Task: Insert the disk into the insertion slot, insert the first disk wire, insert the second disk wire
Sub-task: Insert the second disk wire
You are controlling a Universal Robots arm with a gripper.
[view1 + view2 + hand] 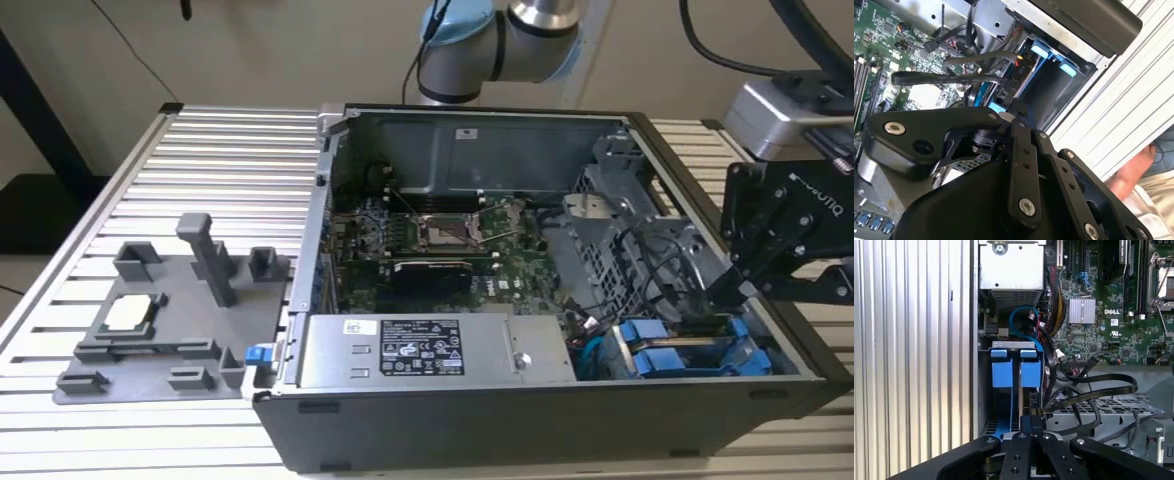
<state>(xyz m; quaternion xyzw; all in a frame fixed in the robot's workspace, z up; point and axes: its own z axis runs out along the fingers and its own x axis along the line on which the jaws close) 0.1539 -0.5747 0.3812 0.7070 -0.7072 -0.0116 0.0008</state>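
The case (534, 300) lies open on the slatted table (200, 180). The hand (747, 290) hangs at the case's front corner on the exterior view's right, directly over the bay (1014, 345), where two blue carriers stand side by side. In the first wrist view, the fingers (1030, 422) appear pressed together, tips at the rear edge of the disk (1031, 375); whether they pinch a connector cannot be told. The disk sits fully down in the bay, beside an empty slot (1001, 372). Black flat cables (1094, 390) loop loose just beside the bay, over the perforated cage (1104, 412).

Judgement: disk insertion is complete; the work in hand is seating a disk wire. The next move calls for straight alignment of plug to socket and a light, square push. A skewed approach risks bent contacts.
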